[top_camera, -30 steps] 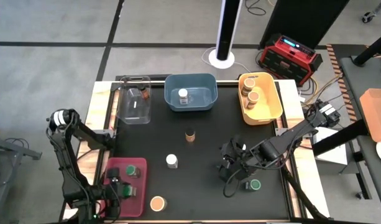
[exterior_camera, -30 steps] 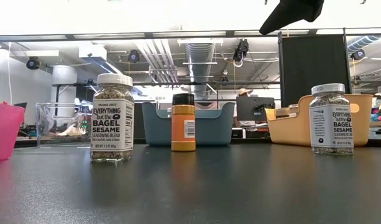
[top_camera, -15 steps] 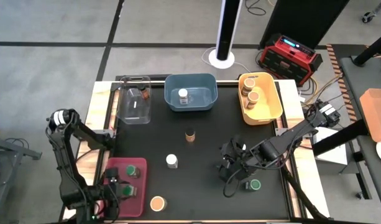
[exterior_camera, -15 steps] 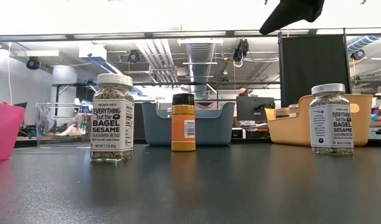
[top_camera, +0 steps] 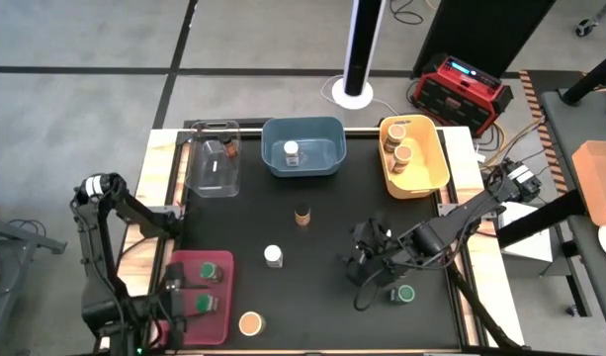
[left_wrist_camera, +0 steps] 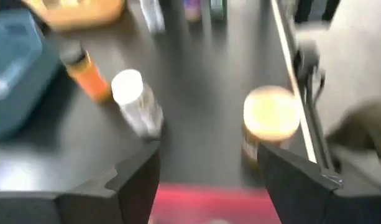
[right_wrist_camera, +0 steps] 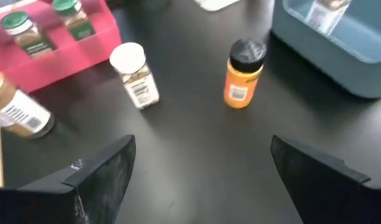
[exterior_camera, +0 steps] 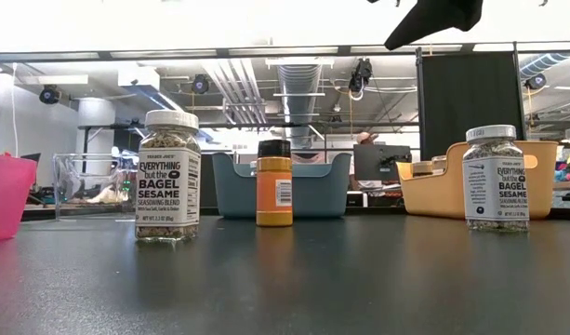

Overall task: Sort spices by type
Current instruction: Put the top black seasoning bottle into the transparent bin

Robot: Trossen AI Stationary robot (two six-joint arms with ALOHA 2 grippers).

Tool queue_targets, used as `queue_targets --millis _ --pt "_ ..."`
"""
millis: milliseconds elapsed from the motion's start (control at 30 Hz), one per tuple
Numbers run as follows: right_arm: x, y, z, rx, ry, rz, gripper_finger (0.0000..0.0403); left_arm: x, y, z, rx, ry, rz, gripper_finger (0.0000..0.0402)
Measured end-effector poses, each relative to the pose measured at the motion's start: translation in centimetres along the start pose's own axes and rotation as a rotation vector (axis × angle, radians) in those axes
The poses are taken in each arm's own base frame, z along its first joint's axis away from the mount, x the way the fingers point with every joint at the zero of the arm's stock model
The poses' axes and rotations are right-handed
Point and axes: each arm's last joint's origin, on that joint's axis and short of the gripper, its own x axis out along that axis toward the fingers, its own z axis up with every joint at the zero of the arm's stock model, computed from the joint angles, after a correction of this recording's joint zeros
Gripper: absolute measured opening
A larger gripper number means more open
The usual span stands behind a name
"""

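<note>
A white-lidded spice jar (top_camera: 273,256) and an orange jar with a dark lid (top_camera: 303,215) stand upright on the black mat. A tan-lidded jar (top_camera: 250,323) stands by the near edge and a green-lidded jar (top_camera: 405,294) stands at the near right. My left gripper (top_camera: 179,302) hangs open and empty over the red bin (top_camera: 221,326), which holds two green-lidded jars (top_camera: 210,269). In the left wrist view my left gripper (left_wrist_camera: 209,180) faces the white-lidded jar (left_wrist_camera: 131,90) and the tan-lidded jar (left_wrist_camera: 271,115). My right gripper (top_camera: 367,252) is open and empty above the mat, just beyond the green-lidded jar. In the right wrist view my right gripper (right_wrist_camera: 202,186) faces the white-lidded jar (right_wrist_camera: 131,74) and the orange jar (right_wrist_camera: 243,71).
Along the far edge stand a clear bin (top_camera: 216,168) with one dark-lidded jar, a blue bin (top_camera: 322,133) with one white-lidded jar and a yellow bin (top_camera: 433,163) with tan-lidded jars. Bare mat lies between the loose jars in the middle.
My left arm has drawn back a little toward the table's near left corner, its open gripper staying over the red bin. No jar has moved.
</note>
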Motion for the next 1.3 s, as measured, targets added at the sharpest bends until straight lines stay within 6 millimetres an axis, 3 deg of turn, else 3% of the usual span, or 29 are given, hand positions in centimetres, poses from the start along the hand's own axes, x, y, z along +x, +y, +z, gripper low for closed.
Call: queue_targets --millis 133,300,667,933,1100,1300 --pt "0.8 0.2 -0.3 -0.046 -0.013 -0.043 0.0366 1.1 -0.6 1.1 0.008 -0.017 -0.020 0.0237" --pt "3.0 0.1 -0.7 -0.121 0.015 -0.107 0.0365 4.5 -0.9 2.3 0.105 0.019 -0.054 0.0229" --pt "6.6 -2.3 1.2 -0.249 0.037 -0.211 0.0365 10.3 4.4 4.0 0.244 0.063 0.103 0.0228" --pt "8.2 -3.0 3.1 -0.265 -0.016 -0.163 0.0365 10.1 8.5 5.1 0.185 0.015 0.102 0.0228" --pt "9.3 -2.6 3.0 -0.247 -0.127 -0.198 0.0365 9.4 8.9 5.7 0.112 -0.057 0.067 0.0228" --pt "12.9 -2.5 1.1 -0.243 -0.187 -0.223 0.0366 9.1 9.0 6.2 0.072 -0.102 0.069 0.0228"
